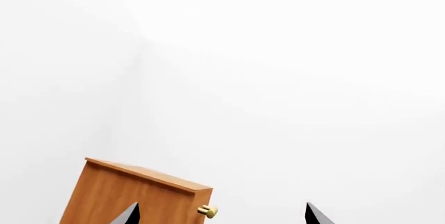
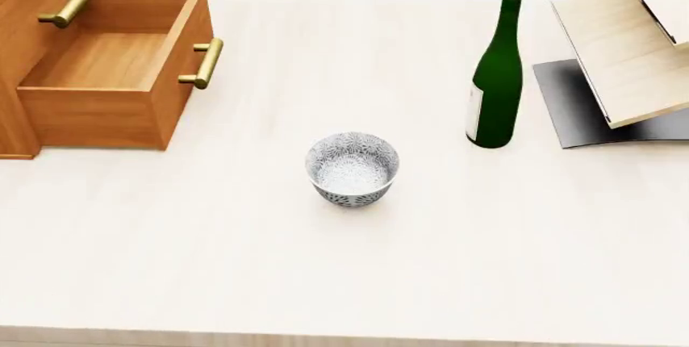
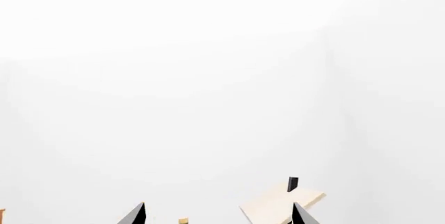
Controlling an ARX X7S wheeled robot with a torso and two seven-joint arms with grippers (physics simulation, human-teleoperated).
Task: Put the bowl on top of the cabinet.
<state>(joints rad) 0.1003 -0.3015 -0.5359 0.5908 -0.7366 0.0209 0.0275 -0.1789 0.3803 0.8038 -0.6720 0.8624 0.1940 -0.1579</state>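
The bowl (image 2: pixel 352 168), small, white with a dense grey-blue floral pattern, stands upright in the middle of the pale table (image 2: pixel 323 282) in the head view. The orange-brown cabinet (image 2: pixel 32 56) sits at the far left with one drawer (image 2: pixel 108 73) pulled out; its flat top (image 1: pixel 149 174) shows in the left wrist view. Neither arm appears in the head view. My left gripper (image 1: pixel 222 216) is open, its dark fingertips (image 1: pixel 128 214) wide apart with nothing between them. Just as empty, my right gripper (image 3: pixel 217 216) is open too.
A green wine bottle (image 2: pixel 498 73) with a cork stands upright right of the bowl. A pale slanted wooden rack (image 2: pixel 630 48) on a dark base fills the far right, also seen as the rack (image 3: pixel 282 206) in the right wrist view. Brass bar handles (image 2: pixel 205 63) stick out from the drawers.
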